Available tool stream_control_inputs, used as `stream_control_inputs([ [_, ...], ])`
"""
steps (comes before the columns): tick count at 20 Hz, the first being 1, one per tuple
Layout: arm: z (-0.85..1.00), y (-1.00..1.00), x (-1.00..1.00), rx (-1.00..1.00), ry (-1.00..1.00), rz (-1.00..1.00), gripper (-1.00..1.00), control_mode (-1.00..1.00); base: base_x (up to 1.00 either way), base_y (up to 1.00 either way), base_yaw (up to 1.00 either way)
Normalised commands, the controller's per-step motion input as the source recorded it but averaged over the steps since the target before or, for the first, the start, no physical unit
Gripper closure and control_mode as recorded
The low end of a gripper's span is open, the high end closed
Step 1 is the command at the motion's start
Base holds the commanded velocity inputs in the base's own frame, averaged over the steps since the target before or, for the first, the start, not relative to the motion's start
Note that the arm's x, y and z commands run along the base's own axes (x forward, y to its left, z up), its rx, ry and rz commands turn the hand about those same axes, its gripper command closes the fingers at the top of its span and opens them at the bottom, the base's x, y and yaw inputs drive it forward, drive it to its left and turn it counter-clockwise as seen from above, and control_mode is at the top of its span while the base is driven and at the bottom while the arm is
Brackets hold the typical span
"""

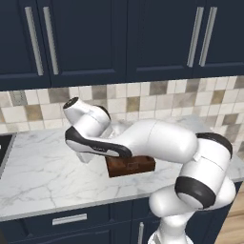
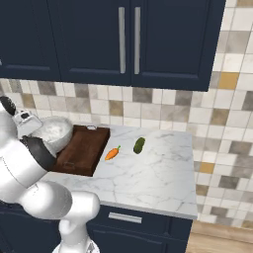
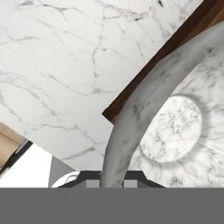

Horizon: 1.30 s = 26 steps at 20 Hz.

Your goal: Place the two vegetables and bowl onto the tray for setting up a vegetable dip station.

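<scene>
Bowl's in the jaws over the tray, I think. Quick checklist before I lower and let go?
1. Gripper shut on the bowl rim: ok, the rim runs down between the jaws.
2. Bowl over the tray: ok, though it overhangs the left edge.
3. Bowl seated on the tray: cannot tell.
4. Tray's landing spot free: ok, the visible wood is bare.
5. Carrot and cucumber out of the way: ok, both lie on the counter right of the tray.
</scene>
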Motion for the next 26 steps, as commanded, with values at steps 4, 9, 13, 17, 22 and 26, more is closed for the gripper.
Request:
stream_control_inputs([
  [4,0.00,-0.34,0.19,0.07,-0.02,0.12,1.00,-1.00,0.00,0.00,0.00],
  [9,0.00,-0.25,0.24,0.04,0.00,0.08,1.00,-1.00,0.00,0.00,0.00],
  [13,0.00,-0.18,0.32,0.01,0.00,0.07,1.00,-1.00,0.00,0.00,0.00],
  [17,-0.03,-0.12,0.34,0.00,0.00,0.07,1.00,-1.00,0.00,0.00,0.00],
  [22,-0.06,-0.10,0.41,0.00,0.00,0.05,1.00,-1.00,0.00,0.00,0.00],
  [26,-0.11,-0.12,0.40,0.00,0.02,0.02,1.00,-1.00,0.00,0.00,0.00],
])
